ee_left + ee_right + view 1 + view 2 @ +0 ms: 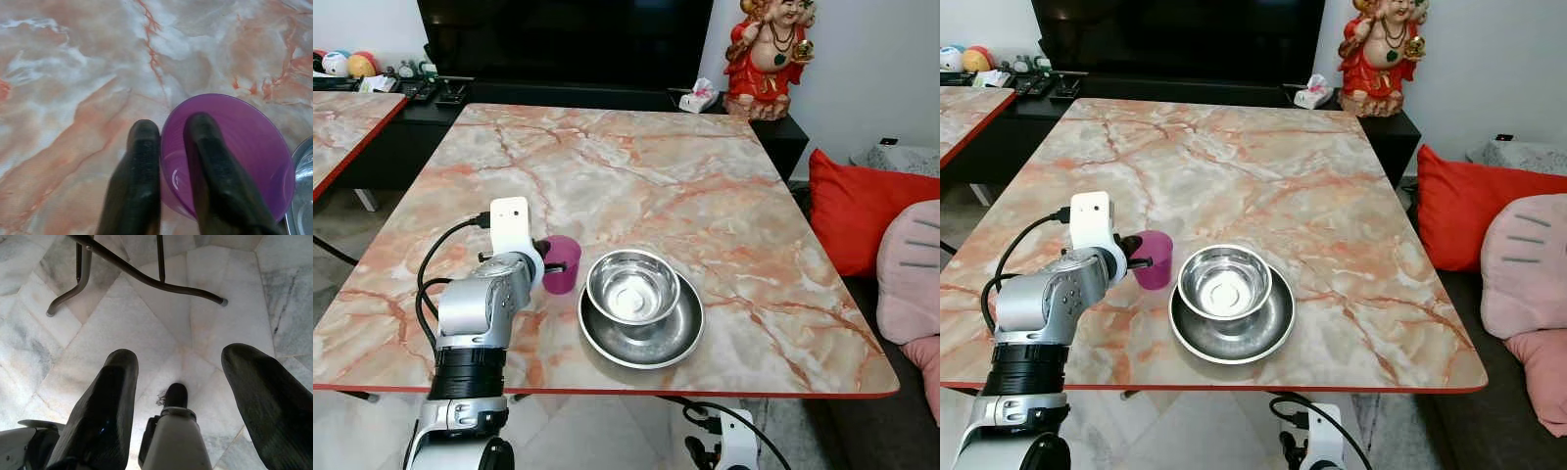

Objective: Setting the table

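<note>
A purple cup [562, 262] stands on the marble table [636, 166] just left of a steel bowl [632, 287] that sits in a wider steel dish [646, 333]. My left gripper [168, 147] is partly open around the purple cup's wall, one finger inside the rim and one outside. The left arm [484, 313] reaches up from the table's near edge. My right gripper [178, 362] hangs open below the table, over the tiled floor.
A red statue [769, 54] and a tissue pack [697, 98] stand on the dark cabinet behind the table. Red and pink cushions [881, 235] lie at the right. A second marble table [342, 122] is at the left. Table legs [146, 274] cross the floor under me.
</note>
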Available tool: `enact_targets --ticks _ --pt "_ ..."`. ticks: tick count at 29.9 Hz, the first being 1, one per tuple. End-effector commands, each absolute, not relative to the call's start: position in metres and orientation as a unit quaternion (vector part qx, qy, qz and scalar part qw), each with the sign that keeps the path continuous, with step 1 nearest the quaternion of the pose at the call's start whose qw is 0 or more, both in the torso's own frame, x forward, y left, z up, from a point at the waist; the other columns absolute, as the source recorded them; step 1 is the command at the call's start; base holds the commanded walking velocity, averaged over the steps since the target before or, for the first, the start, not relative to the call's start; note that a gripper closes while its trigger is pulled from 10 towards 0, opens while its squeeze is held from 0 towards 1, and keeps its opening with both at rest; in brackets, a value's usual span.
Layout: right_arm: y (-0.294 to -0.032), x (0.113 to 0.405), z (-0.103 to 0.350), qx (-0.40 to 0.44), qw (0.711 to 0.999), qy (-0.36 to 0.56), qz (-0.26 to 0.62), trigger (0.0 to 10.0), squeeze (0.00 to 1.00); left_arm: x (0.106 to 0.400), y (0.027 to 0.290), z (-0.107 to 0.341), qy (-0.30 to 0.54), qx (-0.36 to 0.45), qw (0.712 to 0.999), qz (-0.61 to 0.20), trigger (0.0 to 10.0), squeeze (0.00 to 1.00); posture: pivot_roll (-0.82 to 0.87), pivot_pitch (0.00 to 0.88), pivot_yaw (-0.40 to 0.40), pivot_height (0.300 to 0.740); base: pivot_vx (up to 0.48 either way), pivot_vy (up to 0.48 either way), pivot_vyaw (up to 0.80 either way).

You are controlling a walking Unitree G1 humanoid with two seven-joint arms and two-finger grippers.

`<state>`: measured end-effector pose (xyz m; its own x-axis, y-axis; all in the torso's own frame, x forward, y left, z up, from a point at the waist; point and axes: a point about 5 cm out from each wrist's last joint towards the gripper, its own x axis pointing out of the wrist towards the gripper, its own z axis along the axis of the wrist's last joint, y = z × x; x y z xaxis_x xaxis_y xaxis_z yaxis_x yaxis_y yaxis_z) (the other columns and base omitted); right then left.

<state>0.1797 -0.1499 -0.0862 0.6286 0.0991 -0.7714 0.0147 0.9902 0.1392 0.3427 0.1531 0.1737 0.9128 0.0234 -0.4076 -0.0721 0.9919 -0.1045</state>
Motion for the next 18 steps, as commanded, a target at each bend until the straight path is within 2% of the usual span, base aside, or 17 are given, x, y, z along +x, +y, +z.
enact_targets --ticks 1,2,3,13,18 --pt "-0.154 0.175 -0.088 0.065 0.898 0.434 0.021 10.0 0.0 0.341 0.152 0.176 0.201 -0.058 0.978 0.024 10.0 0.35 0.13 0.0 -0.077 0.74 0.0 0.0 0.0" --pt "-0.154 0.175 -0.088 0.065 0.898 0.434 0.02 10.0 0.0 0.341 0.152 0.175 0.201 -0.058 0.978 0.024 10.0 0.35 0.13 0.0 -0.077 0.74 0.0 0.0 0.0" --pt "-0.154 0.174 -0.088 0.065 0.898 0.435 0.02 10.0 0.0 0.341 0.152 0.176 0.2 -0.058 0.978 0.024 10.0 0.0 0.13 0.0 -0.077 0.74 0.0 0.0 0.0" --pt "-0.146 0.175 -0.089 0.066 0.897 0.436 0.025 10.0 0.0 0.343 0.15 0.194 0.142 -0.045 0.989 0.017 10.0 0.0 0.13 0.0 -0.077 0.74 0.0 0.0 0.0" --pt "-0.144 0.175 -0.089 0.067 0.897 0.437 0.026 10.0 0.0 0.342 0.147 0.19 0.153 -0.046 0.987 0.006 10.0 0.0 0.13 0.0 -0.077 0.74 0.0 0.0 0.0"
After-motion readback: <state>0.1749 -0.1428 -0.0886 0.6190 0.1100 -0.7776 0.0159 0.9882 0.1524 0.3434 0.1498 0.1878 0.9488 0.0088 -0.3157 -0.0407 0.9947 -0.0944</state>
